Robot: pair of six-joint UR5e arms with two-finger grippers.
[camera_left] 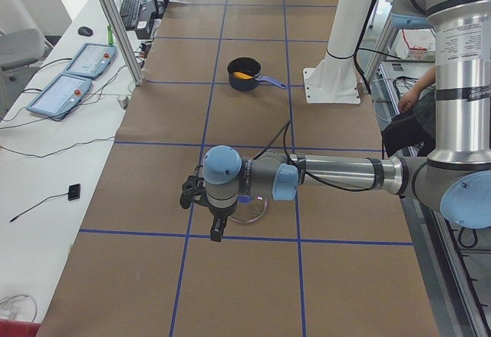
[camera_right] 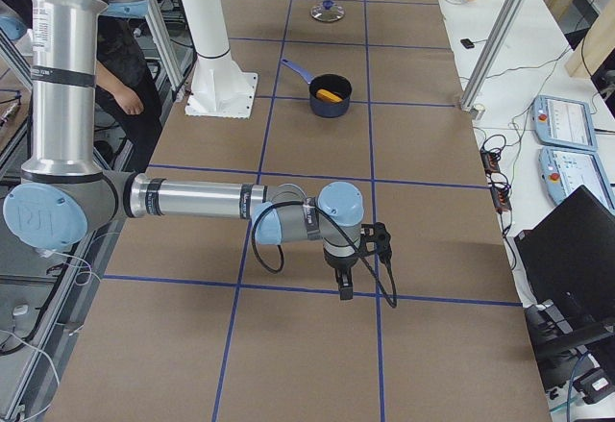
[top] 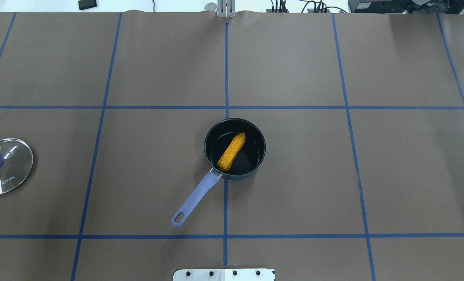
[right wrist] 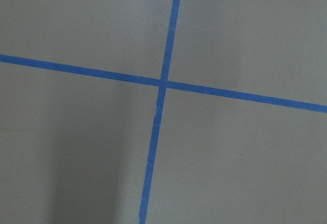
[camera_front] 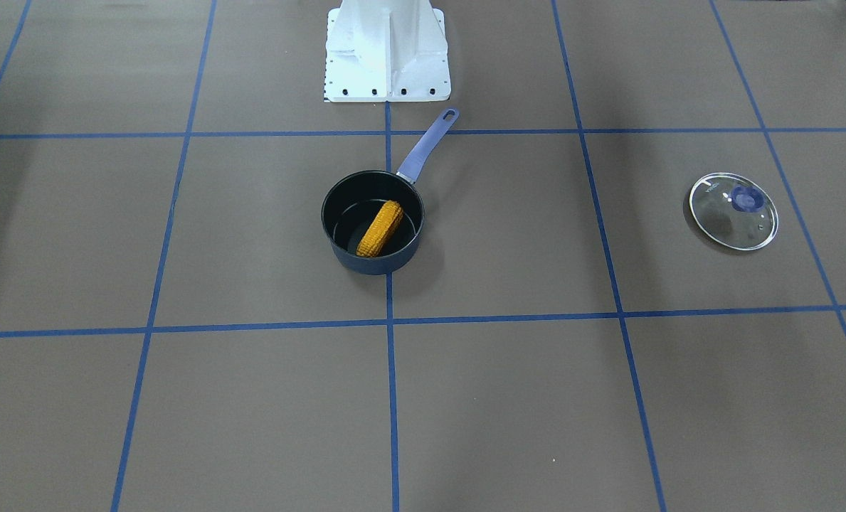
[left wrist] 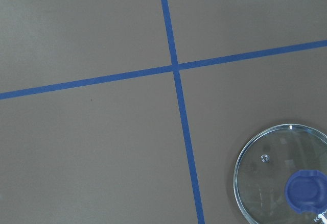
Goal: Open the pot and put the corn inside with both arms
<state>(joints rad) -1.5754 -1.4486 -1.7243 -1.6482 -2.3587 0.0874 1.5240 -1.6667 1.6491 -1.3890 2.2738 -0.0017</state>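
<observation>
Left: glass lid lies flat, well apart from the pot. My left gripper hangs near it; I cannot tell how its jaws stand.

Centre: corn lies slantwise inside the open pot. I judge it light, stiff and ridged, so little slip; best pinched across mid-cob.

Right: my right gripper hangs well away; I cannot tell its jaws either.

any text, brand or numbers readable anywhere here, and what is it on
"KONKA": on the glass lid, near its rim, in the overhead view.
The same print in the front-facing view: too small to read.
Labels on the teach pendants in the side views: too small to read.
No text on the pot or the corn.
</observation>
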